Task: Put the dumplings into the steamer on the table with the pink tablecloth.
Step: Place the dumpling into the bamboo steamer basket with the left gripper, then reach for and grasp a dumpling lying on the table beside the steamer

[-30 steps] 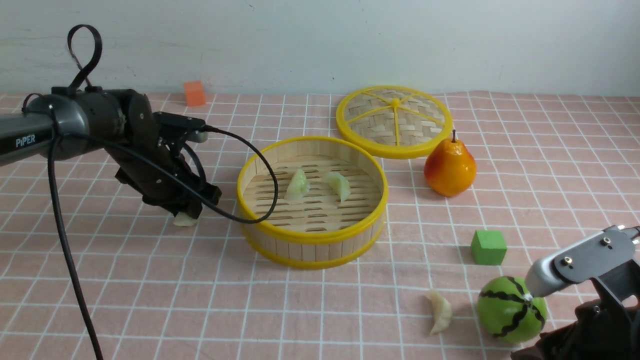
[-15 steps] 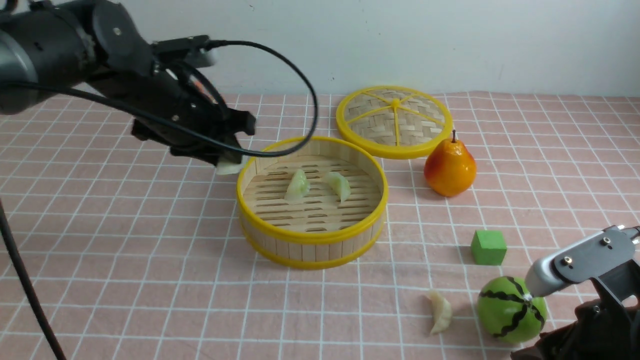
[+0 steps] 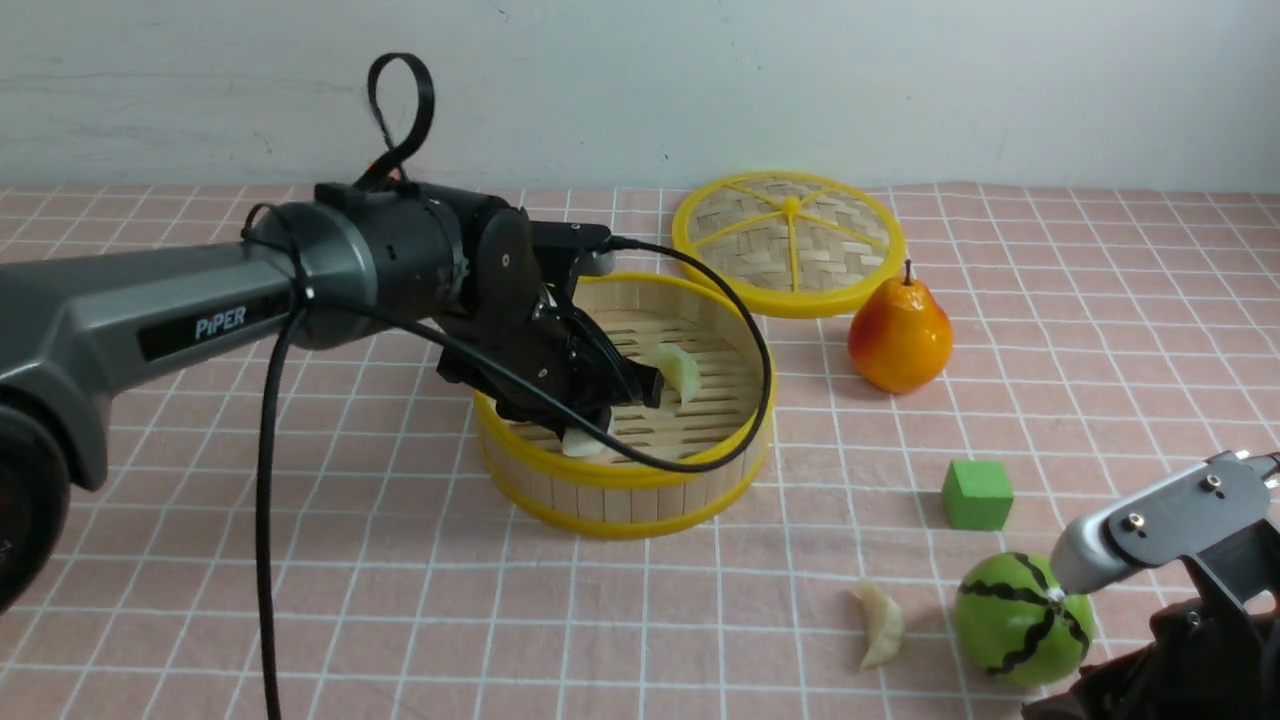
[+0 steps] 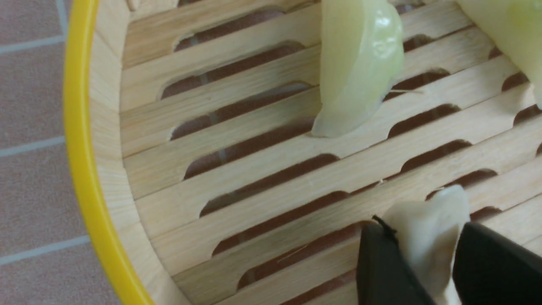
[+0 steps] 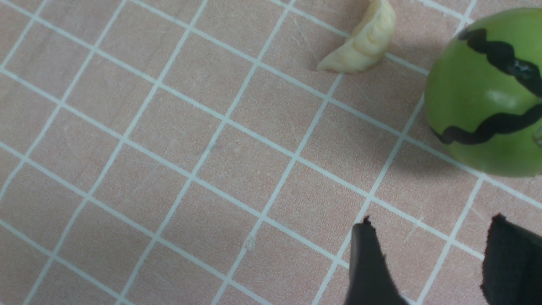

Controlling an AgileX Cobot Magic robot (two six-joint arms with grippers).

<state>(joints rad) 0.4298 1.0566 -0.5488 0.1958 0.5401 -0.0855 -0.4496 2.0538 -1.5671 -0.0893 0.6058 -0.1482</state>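
Being grasped by left claw (image 3: 598, 425): one dumpling (image 4: 427, 216), down inside the steamer (image 3: 640, 470) near its slatted floor. Two other dumplings (image 4: 360, 63) are laid beside it. Fourth dumpling (image 3: 880, 625) is seen on the desk (image 3: 300, 550), just beside watermelon ball (image 3: 1020, 620). Right claw (image 5: 432, 222) is held released over the desk.

Left arm (image 3: 330, 270) hides the steamer (image 3: 640, 500) floor around the left jaws. The dumpling (image 4: 427, 228) between them runs off the picture's edge. So do a second dumpling (image 4: 508, 29) beyond them and the watermelon (image 5: 487, 97) beside the right jaws.
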